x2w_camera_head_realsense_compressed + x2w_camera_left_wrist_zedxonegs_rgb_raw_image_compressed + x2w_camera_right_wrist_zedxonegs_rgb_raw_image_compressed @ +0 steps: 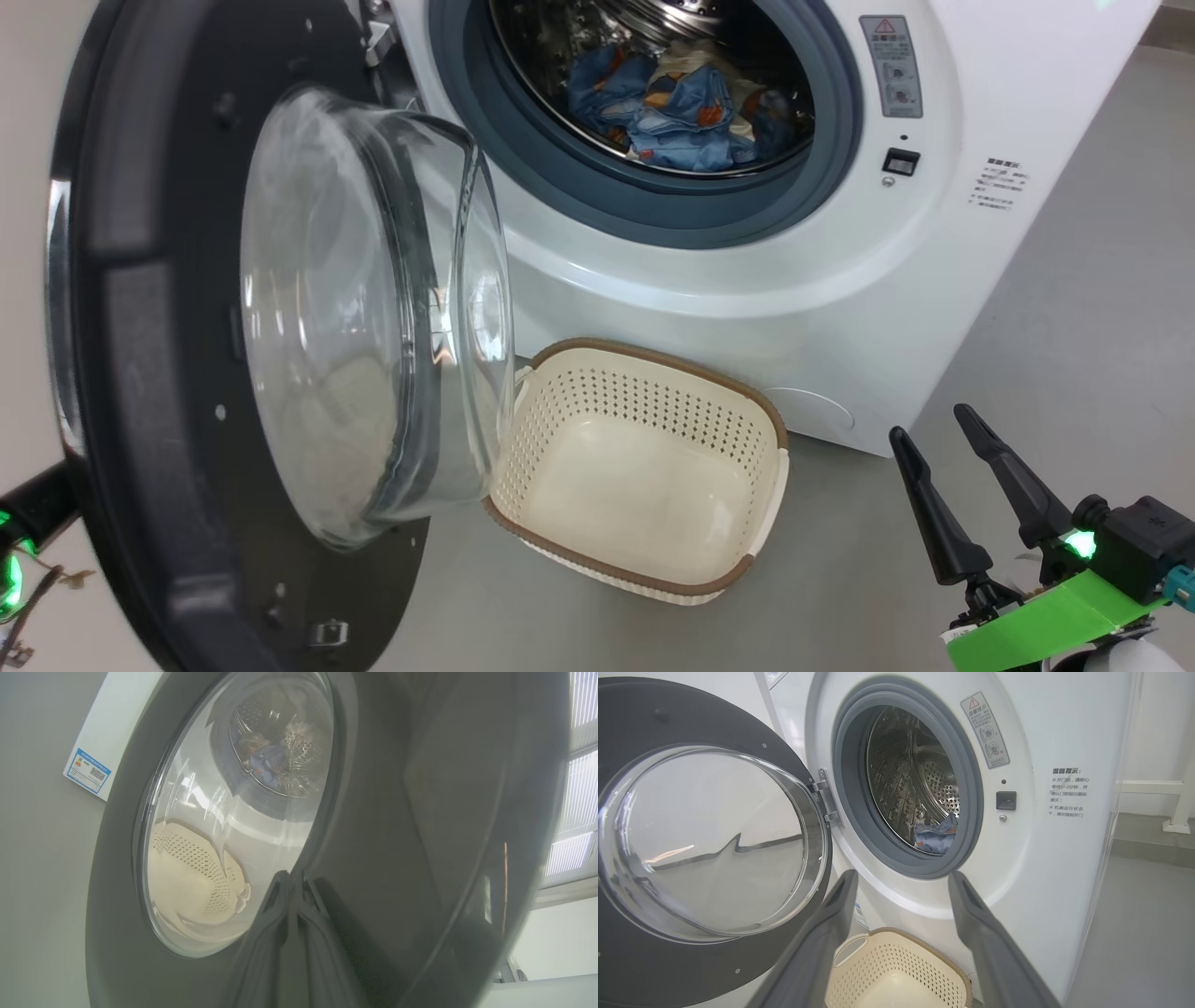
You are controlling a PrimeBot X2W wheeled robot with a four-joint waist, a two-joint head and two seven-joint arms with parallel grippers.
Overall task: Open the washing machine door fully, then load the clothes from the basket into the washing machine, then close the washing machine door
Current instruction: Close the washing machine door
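The washing machine door [168,373] stands swung out to the left, its glass bowl facing the basket. Blue printed clothes [672,112] lie inside the drum of the washing machine [747,299]. The cream basket [644,366] sits on the floor below the opening, with nothing inside it. My left gripper [292,877] is shut, its tips close against the door's [420,812] glossy outer face beside the window. My right gripper [929,422] hangs open at the lower right, holding nothing. In the right wrist view its fingers [831,914] frame the basket [901,931] and point toward the clothes [936,835].
Grey floor [1074,327] stretches to the right of the machine. A pale wall [23,140] lies behind the door on the left. A dark part of my left arm [33,509] shows past the door's outer edge. A white frame leg [1178,807] stands at the far right.
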